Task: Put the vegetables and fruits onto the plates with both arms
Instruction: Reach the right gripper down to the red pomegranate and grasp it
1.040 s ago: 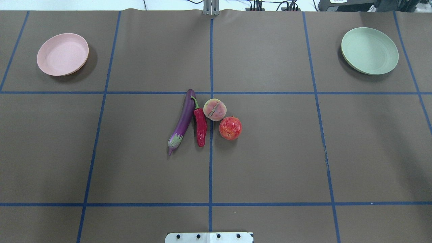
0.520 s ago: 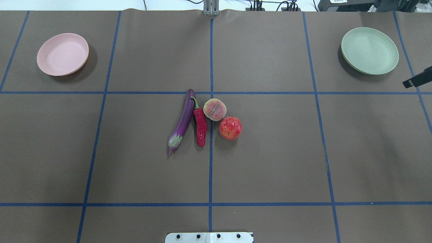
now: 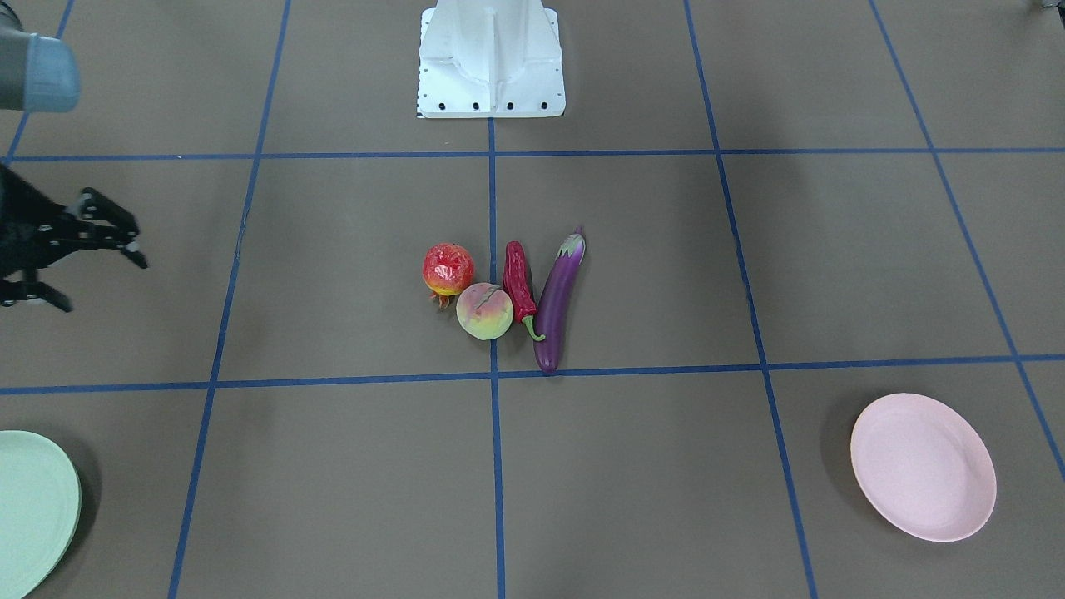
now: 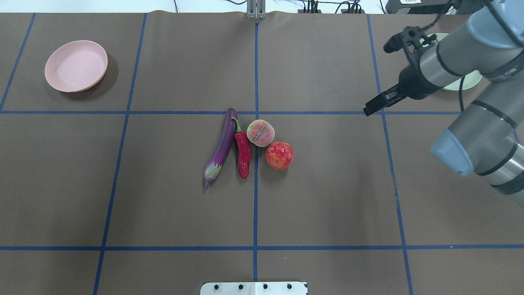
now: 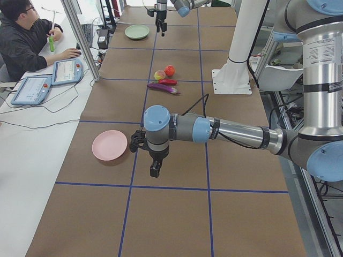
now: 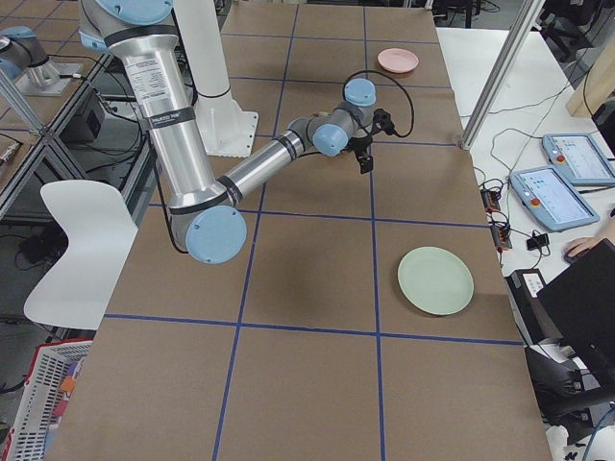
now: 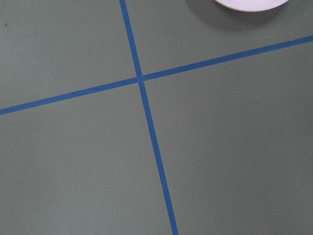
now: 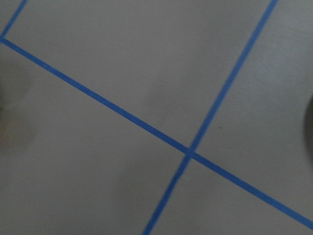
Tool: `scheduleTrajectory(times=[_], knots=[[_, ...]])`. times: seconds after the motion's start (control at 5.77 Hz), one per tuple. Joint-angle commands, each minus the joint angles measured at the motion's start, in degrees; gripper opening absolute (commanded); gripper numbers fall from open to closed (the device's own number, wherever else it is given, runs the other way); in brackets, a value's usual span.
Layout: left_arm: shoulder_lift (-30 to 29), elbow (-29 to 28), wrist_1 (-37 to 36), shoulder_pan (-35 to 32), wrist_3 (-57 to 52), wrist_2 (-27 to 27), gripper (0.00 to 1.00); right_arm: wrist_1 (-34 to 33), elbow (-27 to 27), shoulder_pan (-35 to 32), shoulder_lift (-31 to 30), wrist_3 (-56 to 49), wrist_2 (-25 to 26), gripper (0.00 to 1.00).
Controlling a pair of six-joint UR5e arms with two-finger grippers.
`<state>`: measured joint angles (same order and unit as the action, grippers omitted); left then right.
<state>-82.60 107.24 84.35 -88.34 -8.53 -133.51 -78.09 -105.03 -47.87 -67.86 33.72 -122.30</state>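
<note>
The purple eggplant [image 4: 223,145], red chili [image 4: 243,153], peach [image 4: 260,133] and pomegranate [image 4: 279,155] lie close together at the table's middle. The pink plate [image 4: 75,65] is empty at the far left. The green plate [image 4: 470,80] at the far right is mostly hidden behind my right arm; the front-facing view shows the green plate [image 3: 33,499] empty. My right gripper [image 4: 380,76] is open and empty in the air, right of the fruits. My left gripper [image 5: 153,163] shows only in the exterior left view near the pink plate [image 5: 110,144]; it is empty, but I cannot tell whether it is open.
Blue tape lines divide the brown table cover. The white base block [image 3: 491,66] stands at the robot's edge. An operator [image 5: 24,32] sits with tablets [image 5: 67,69] beside the table's far side.
My right arm has swung in from the right edge toward the centre, now covering most of the green plate. The produce and plates have not moved.
</note>
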Motion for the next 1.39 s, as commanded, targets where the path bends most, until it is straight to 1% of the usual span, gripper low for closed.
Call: scheduleTrajectory(times=[0.0, 0.17, 0.35, 0.69, 0.87, 1.04, 1.21], knots=[[0.24, -0.10, -0.06, 0.09, 0.00, 0.00, 1.00, -3.27, 6.63, 12.40, 12.15, 12.64, 12.30, 0.97], [0.24, -0.10, 0.02, 0.09, 0.00, 0.00, 1.00, -6.78, 11.73, 16.80, 17.53, 15.12, 18.96, 0.97], [0.24, -0.10, 0.02, 0.09, 0.00, 0.00, 1.00, -7.60, 13.61, 19.20, 18.45, 15.93, 21.55, 0.96], [0.24, -0.10, 0.02, 0.09, 0.00, -0.09, 1.00, -9.45, 15.20, 21.41, 18.90, 16.03, 24.55, 0.95], [0.24, -0.10, 0.02, 0.44, 0.00, -0.09, 1.00, -11.80, 15.03, 21.51, 18.90, 15.24, 24.66, 0.94], [0.24, -0.10, 0.02, 0.44, 0.00, -0.09, 1.00, -11.82, 15.20, 21.85, 18.82, 15.15, 24.57, 0.86], [0.24, -0.19, 0.02, 0.44, 0.00, -0.09, 1.00, -11.82, 14.95, 21.77, 18.73, 14.97, 22.22, 0.17]])
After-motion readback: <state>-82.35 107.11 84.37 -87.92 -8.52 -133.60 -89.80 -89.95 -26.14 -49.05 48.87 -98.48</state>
